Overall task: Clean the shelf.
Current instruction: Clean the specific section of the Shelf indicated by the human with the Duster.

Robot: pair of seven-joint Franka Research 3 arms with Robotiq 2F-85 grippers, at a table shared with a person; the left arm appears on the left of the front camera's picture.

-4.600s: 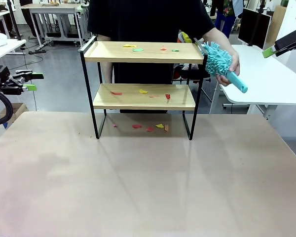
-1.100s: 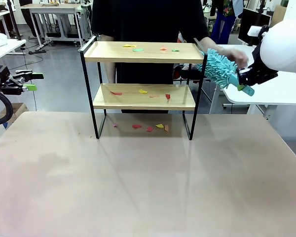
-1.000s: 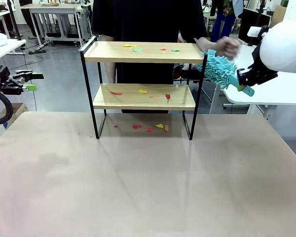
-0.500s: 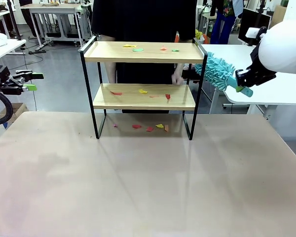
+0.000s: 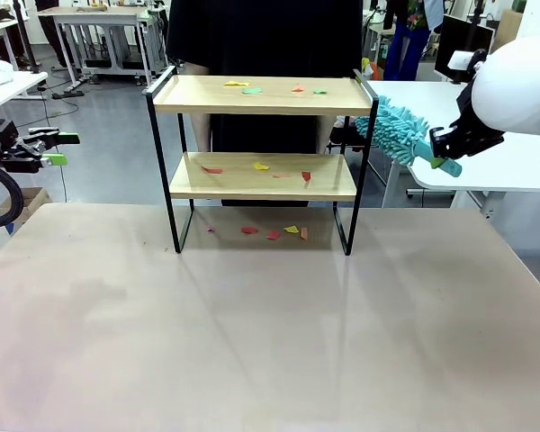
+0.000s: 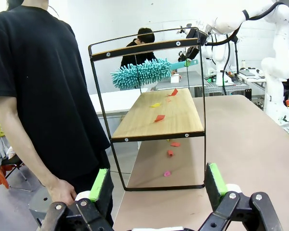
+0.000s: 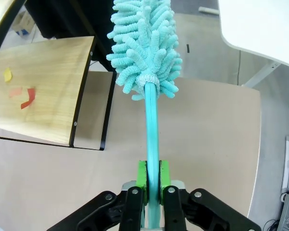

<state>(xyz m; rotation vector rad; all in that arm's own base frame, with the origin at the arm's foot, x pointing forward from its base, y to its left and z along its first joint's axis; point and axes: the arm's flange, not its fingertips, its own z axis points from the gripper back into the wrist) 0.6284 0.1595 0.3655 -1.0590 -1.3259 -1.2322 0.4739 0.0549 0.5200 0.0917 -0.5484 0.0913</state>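
— What lies nearest?
— The beige table. Its near half is bare, with open room from edge to edge.
— And the left gripper?
— It sits off the table's left edge, green pads spread wide with nothing between them.
— Where is the shelf?
— It stands on its four legs towards the table's far edge. Coloured paper scraps lie under it, on the lower board and on the top board.
— The right gripper?
— It is clamped on the handle of a teal microfibre duster. The head hangs at the shelf's upper right corner; I cannot tell whether it touches the frame.
— Beyond?
— A person in black stands close behind the shelf.
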